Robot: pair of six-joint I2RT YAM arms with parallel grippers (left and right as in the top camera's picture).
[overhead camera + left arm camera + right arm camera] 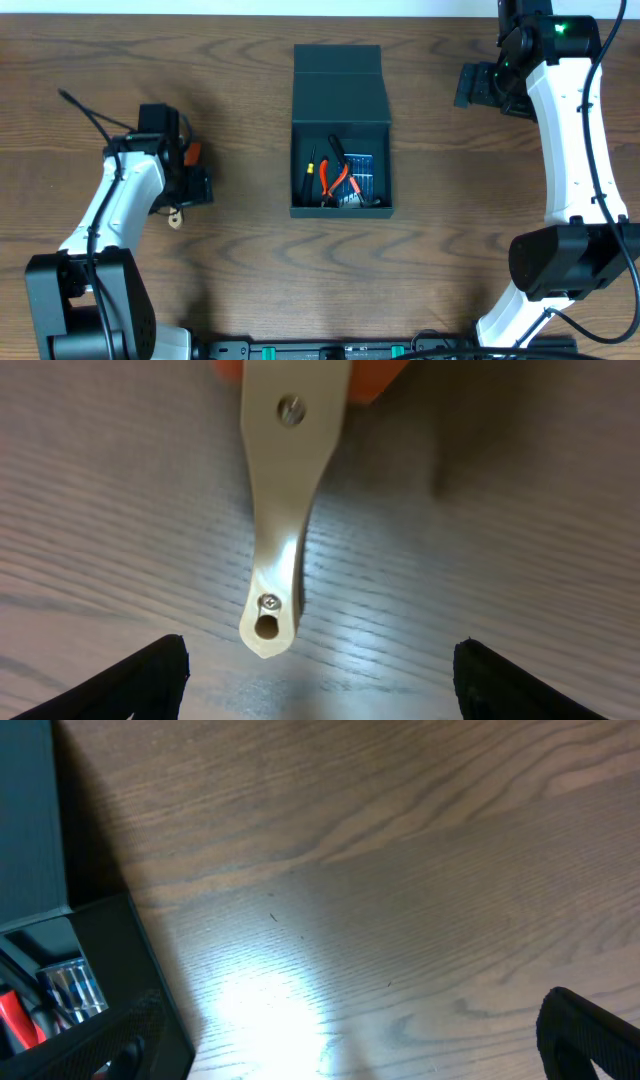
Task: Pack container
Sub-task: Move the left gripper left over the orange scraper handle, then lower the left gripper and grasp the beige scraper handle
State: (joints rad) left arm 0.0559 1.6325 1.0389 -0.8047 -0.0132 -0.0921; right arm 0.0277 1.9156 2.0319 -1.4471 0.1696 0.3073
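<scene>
The brown desk (250,60) holds it all. In the middle sits the dark green container (340,211). Its lid (338,85) is flipped back, and orange pliers (335,180) and a blue case (362,172) lie inside.

The right gripper (478,88) hangs over the far right side of the desk, past the container. It is spread wide and has nothing in it.

The left gripper (320,675) is over on the left side, well apart from the container. It is spread open too, and it holds nothing. Right under it lies a small tool (275,520) with a pale handle and an orange part at the far end.

The tool's long line runs away from the gripper, straight up the gap between the two black fingers (150,675). So one finger stands on each side of the handle, and neither one touches it.

I think the left arm should take this tool. It is right there, and the right arm is far off on the other side. From the left gripper, the container lies to the right, toward the middle of the desk. The tool would have to ride that way.
</scene>
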